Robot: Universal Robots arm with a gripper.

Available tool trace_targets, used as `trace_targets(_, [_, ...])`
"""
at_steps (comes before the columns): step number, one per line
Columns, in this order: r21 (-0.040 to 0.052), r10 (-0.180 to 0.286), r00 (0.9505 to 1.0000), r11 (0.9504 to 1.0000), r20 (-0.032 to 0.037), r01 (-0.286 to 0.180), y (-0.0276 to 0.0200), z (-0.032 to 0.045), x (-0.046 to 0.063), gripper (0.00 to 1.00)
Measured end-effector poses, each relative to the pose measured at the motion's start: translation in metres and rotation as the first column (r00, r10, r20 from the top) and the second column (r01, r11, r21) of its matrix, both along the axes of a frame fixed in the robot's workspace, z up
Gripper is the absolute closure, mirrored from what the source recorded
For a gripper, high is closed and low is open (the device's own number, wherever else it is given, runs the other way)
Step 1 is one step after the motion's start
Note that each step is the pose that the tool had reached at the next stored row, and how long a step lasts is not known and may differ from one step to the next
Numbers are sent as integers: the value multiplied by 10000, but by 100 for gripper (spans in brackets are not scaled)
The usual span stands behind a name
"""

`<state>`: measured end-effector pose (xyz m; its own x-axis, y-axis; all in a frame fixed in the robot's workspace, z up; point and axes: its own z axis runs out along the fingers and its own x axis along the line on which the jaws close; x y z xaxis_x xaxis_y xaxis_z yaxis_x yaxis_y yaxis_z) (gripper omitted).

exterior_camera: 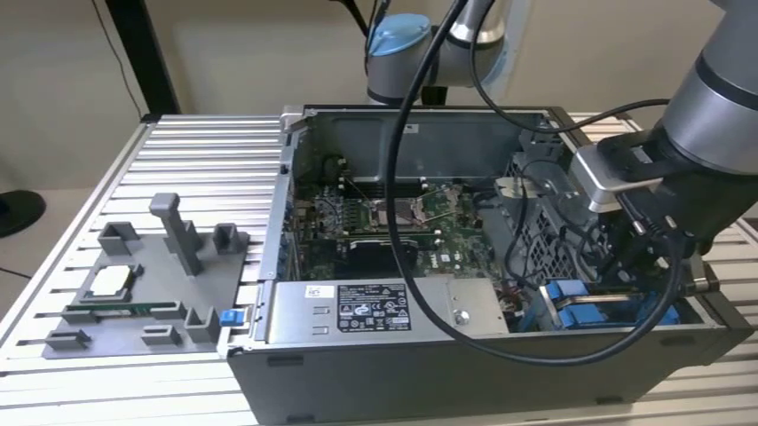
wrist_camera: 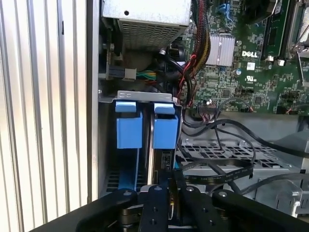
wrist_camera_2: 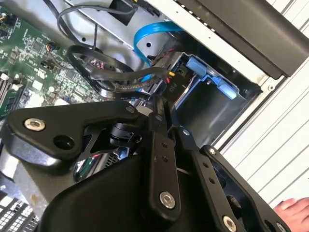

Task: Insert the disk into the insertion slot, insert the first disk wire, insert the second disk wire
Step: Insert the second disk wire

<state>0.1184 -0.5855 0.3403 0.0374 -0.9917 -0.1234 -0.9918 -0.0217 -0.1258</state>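
Disk [wrist_camera: 165, 133] looks already dropped into the slot [wrist_camera: 140, 95], with just its blue carrier tab poking up. A second blue tab sits right beside it.

My guess is it's dense and rigid but doesn't like knocks. The plastic carrier is the place to hold, not the label face or the connector end.

The tool [wrist_camera: 169, 195] hangs right over the slot's open end, and it's clenched.

Room is tight. The case wall [wrist_camera: 92, 121] runs along one side of the slot and black cables [wrist_camera: 217, 166] loop just past the other. The power supply [wrist_camera: 145, 24] sits beyond the far end, with the motherboard [wrist_camera: 241, 72] further out. A blue cable [wrist_camera_2: 145, 34] curls near the slot too. The cables are floppy, so they'd snag easily.
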Motion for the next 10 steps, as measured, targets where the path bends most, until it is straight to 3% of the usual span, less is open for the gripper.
trace_targets(5, [-72,-1,10000,10000,1,1,2,-12,-16,100])
trace_targets(10, [-77,-1,10000,10000,4,1,4,-21,-44,100])
